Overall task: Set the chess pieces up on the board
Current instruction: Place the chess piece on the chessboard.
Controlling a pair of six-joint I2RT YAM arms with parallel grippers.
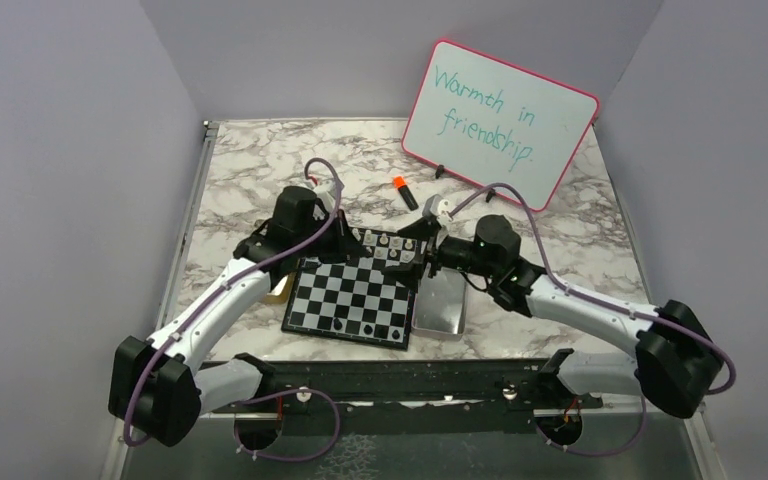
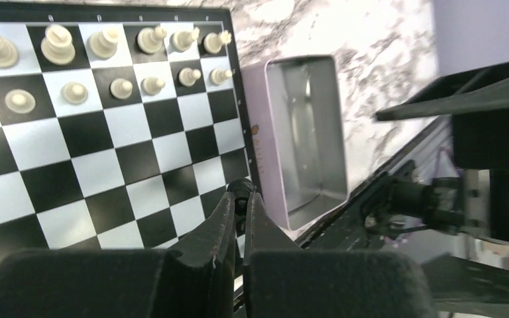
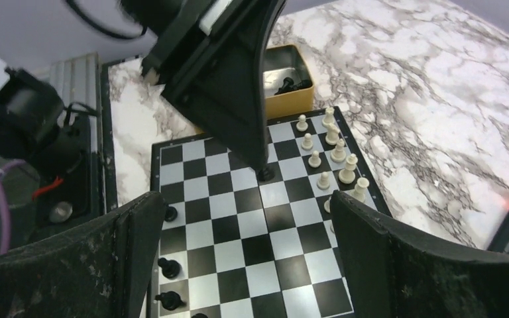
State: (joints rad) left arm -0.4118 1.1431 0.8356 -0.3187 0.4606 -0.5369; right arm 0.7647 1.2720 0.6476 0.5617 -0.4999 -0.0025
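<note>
The board (image 1: 345,292) lies in the middle of the marble table. Pale chess pieces (image 2: 106,43) fill two rows along its far edge (image 3: 335,152). A few black pieces (image 3: 168,267) stand along the near edge. My left gripper (image 2: 240,195) is shut on a small black piece (image 3: 264,174), whose round top shows between the fingertips, high over the board toward the pale side. My right gripper (image 3: 248,245) hangs open above the board's right part, its fingers (image 3: 364,245) wide apart with nothing between them.
A silver metal tray (image 1: 442,305) touches the board's right edge. A gold tray (image 3: 290,93) with black pieces inside sits at the left, mostly hidden under the left arm. An orange-capped marker (image 1: 404,191) and a whiteboard (image 1: 500,120) stand behind.
</note>
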